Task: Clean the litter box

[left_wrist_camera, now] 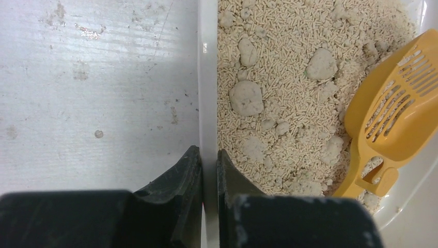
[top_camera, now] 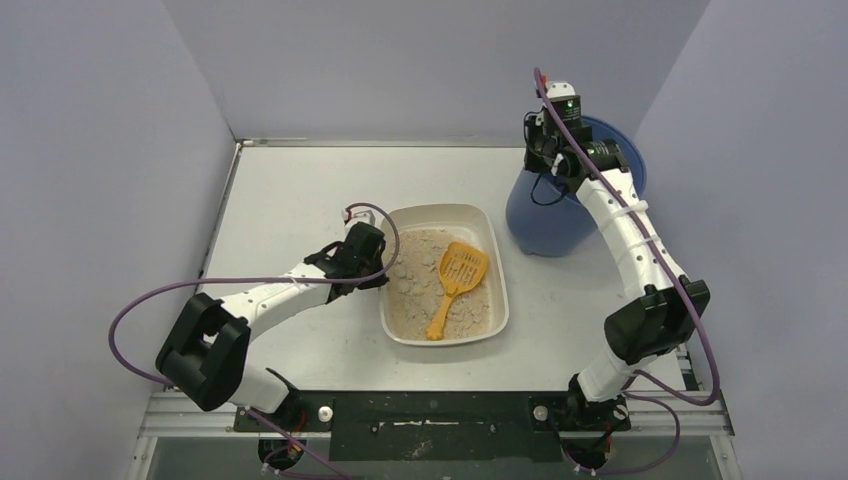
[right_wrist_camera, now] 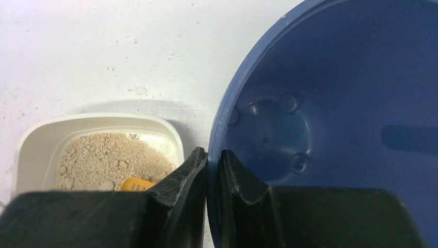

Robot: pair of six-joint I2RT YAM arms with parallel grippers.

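Observation:
The litter box (top_camera: 494, 262), an off-white tray of beige litter with several clumps, sits mid-table. An orange slotted scoop (top_camera: 455, 283) lies in it, head toward the far side. My left gripper (top_camera: 378, 268) is shut on the box's left rim (left_wrist_camera: 208, 77), one finger outside and one inside, above the litter. The scoop (left_wrist_camera: 392, 121) shows at the right of the left wrist view. My right gripper (top_camera: 549, 165) is shut on the near-left rim of the tall blue bucket (top_camera: 540, 225). The bucket's inside (right_wrist_camera: 335, 119) looks empty; the box (right_wrist_camera: 36, 139) shows at lower left.
Grey walls close in the table on the left, back and right. The bucket stands near the right wall at the back right. The arms' bases and a black rail line the near edge (top_camera: 430, 412).

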